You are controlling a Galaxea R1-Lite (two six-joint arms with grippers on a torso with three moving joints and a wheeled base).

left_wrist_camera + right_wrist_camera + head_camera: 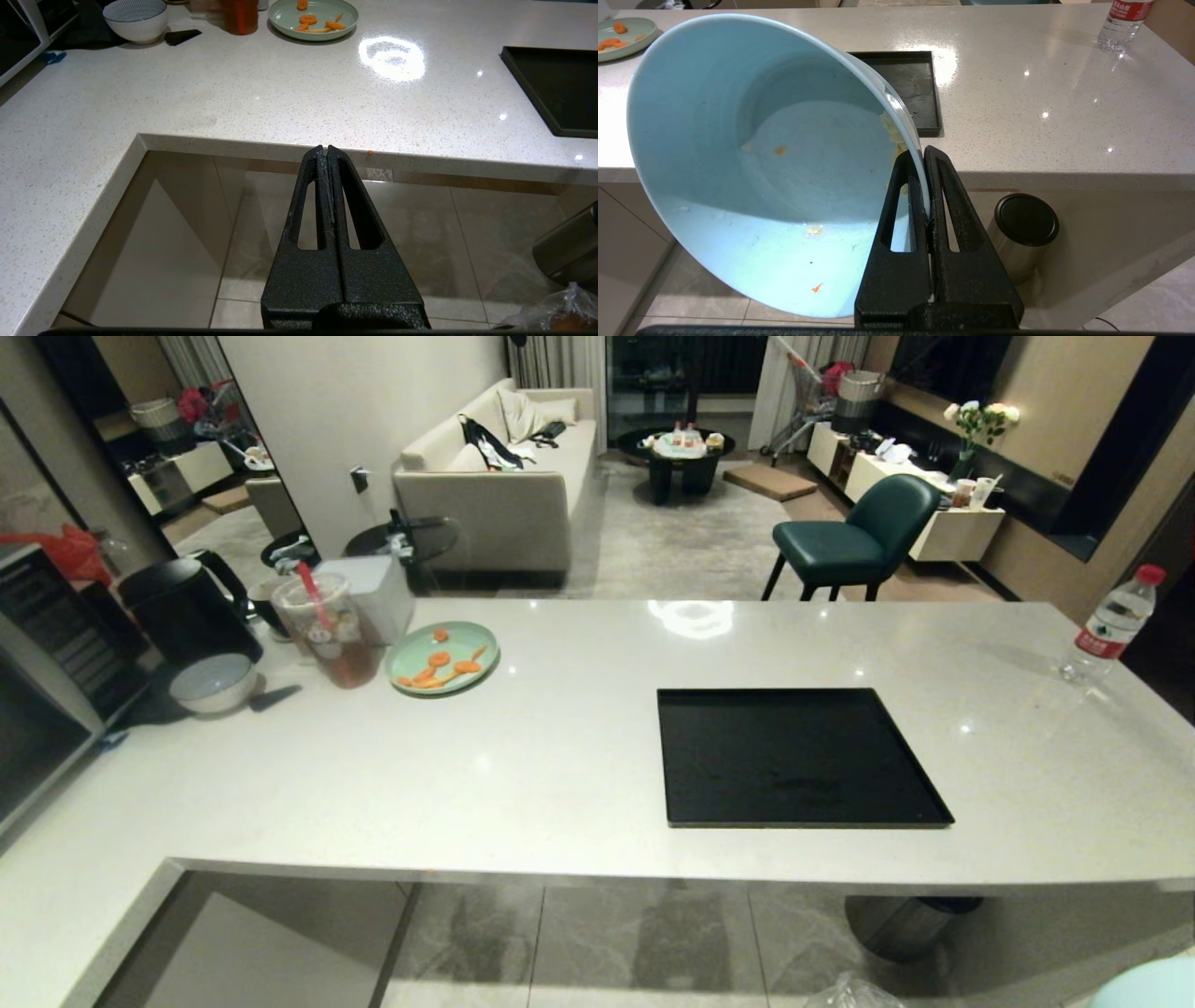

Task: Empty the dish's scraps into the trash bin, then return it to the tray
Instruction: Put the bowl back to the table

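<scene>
Pinching the dish (738,154) rim, right gripper (923,154), beside counter (1064,107)

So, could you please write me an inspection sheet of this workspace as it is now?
Surface: pale speckled counter, glossy.
Job's things: blue dish tilted, only crumbs inside; black tray bare; trash bin's bag partly seen on the floor.
Clutter: green plate with carrot slices, white-grey bowl, iced drink cup, kettle, water bottle, steel cylinder.
Grippers: right gripper shut on the dish's rim; left gripper shut, empty.
Cables: thin black one on the floor.
Surroundings: sofa, green chair.
</scene>
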